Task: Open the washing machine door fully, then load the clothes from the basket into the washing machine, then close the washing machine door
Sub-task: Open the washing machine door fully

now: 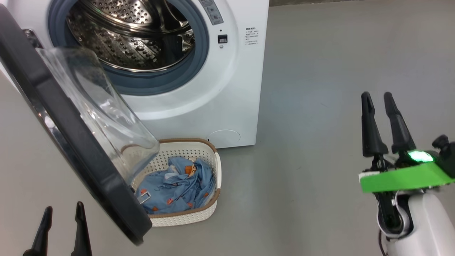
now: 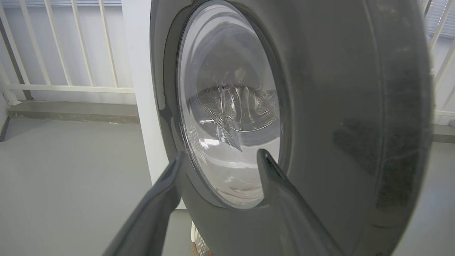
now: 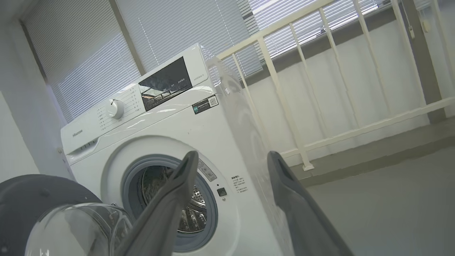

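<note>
Two grippers, both spread and empty: the left gripper (image 1: 63, 227) sits low beside the outer face of the washing machine door (image 1: 71, 142), while the right gripper (image 1: 376, 97) hangs well apart over the floor (image 1: 320, 71). The door stands partly swung out, its glass bowl (image 1: 106, 117) overhanging the basket (image 1: 213, 156) where the clothes (image 1: 177, 185) lie. Opening looks like the step in hand — next, the door wants swinging wider, off the basket, before any reach for fabric.
</note>
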Robot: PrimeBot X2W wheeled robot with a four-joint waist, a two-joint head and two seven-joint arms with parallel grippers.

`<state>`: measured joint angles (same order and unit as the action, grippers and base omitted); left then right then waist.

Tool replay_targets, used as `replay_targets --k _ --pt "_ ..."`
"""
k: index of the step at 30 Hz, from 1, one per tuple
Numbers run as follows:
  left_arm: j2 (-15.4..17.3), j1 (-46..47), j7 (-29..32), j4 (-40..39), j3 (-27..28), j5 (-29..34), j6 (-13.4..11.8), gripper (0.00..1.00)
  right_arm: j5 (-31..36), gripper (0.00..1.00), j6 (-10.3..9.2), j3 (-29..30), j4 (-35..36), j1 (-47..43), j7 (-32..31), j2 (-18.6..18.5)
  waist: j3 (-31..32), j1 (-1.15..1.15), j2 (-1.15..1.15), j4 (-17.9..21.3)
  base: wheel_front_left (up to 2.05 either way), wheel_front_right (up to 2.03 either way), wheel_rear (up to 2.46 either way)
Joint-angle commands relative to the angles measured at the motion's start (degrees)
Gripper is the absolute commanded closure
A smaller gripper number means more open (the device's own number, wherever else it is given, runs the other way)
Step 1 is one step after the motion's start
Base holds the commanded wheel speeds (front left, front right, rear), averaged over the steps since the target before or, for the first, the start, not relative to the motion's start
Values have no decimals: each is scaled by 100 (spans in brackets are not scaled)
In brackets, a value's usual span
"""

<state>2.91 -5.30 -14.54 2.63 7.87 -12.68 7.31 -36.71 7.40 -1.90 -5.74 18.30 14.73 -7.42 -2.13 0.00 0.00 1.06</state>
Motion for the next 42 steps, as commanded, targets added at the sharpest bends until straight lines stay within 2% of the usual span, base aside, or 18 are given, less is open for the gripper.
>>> replay_targets --k 1,6,13,22,42 --pt "54 118 -46 -168 174 26 18 0 504 0 9 37 266 -163 25 83 0 0 0 -21 0 0 0" --pt "44 122 -46 -199 194 34 18 0 1738 0 9 216 552 -708 26 172 -11 0 0 -64 0 0 0" --pt "33 108 -46 -245 233 66 18 0 2515 0 9 318 660 -1305 26 258 -44 0 0 -51 0 0 0" --pt "43 97 -46 -238 123 118 18 0 2956 0 9 369 344 -1628 27 321 -5 0 0 -90 0 0 0" --pt "63 84 -46 -192 -6 189 18 0 3243 0 9 488 -114 -1638 27 415 33 0 0 -166 0 0 0"
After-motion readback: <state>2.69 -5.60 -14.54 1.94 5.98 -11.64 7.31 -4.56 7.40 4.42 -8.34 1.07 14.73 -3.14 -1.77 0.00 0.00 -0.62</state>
